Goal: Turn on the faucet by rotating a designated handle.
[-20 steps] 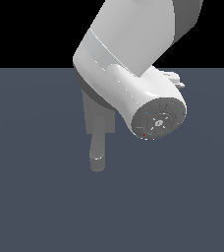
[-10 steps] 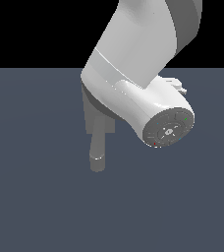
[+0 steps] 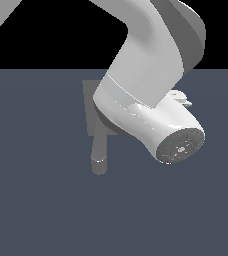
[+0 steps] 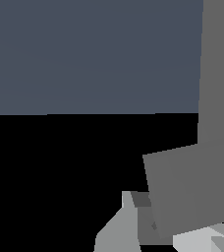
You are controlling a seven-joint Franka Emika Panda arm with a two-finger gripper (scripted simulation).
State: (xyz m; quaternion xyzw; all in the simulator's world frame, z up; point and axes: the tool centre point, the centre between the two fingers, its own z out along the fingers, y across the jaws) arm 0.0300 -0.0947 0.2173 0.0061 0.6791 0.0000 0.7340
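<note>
In the exterior view, the arm [image 3: 146, 100] hides most of the faucet [image 3: 99, 150] — hand's [image 4: 148, 231] opening cannot be told.

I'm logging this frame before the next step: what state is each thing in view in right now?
faucet: fixed back plate upright, mostly hidden behind the arm.
spout: sticks out toward the camera, no water visible.
handle: not visible in the exterior view; position cannot be told.
gripper: close against the faucet's grey plate; open or shut cannot be told.

The arm [image 3: 146, 90] hides much of the faucet [image 3: 92, 107]; the gripper's state is unreadable.
</note>
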